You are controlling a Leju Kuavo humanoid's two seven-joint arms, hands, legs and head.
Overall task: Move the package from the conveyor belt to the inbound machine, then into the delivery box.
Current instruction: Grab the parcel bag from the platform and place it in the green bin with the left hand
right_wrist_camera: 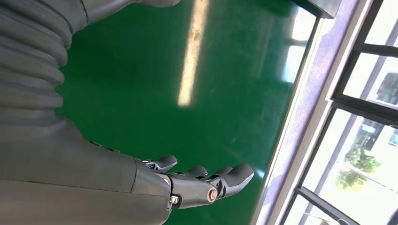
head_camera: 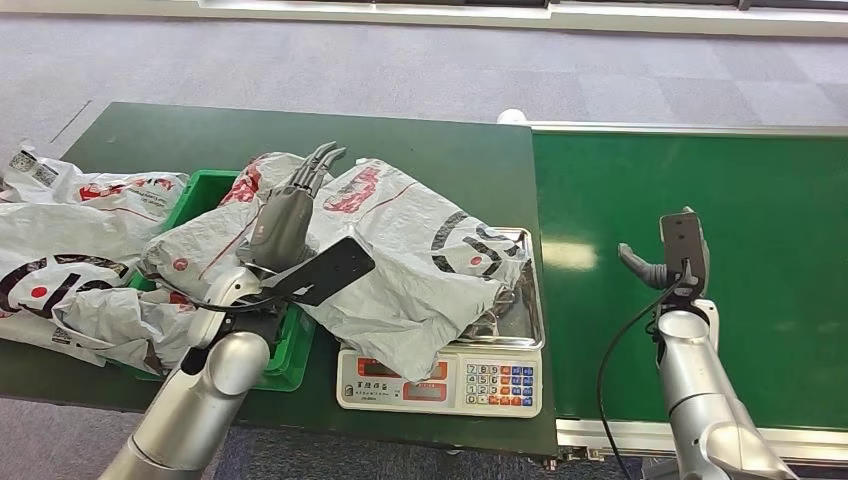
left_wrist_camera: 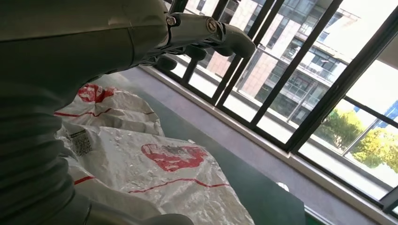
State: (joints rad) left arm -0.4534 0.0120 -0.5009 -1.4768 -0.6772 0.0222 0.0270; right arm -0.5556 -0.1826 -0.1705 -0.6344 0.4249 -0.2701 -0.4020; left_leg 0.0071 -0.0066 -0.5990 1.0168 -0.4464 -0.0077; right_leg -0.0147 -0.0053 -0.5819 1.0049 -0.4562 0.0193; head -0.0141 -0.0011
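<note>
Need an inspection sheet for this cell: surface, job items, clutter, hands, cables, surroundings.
Surface: dark green table beside the bare conveyor belt.
Job's things: package lying across the scale; green bin partly covered.
Clutter: more bags piled at the table's left end.
Hands: left robot hand above the package, fingers extended; right robot hand open over the belt.
Cables: black cable along the right arm.
Surroundings: grey carpet; windows.

Likely parcel depot, conveyor belt (head_camera: 690,180), weighing scale (head_camera: 440,385)
</note>
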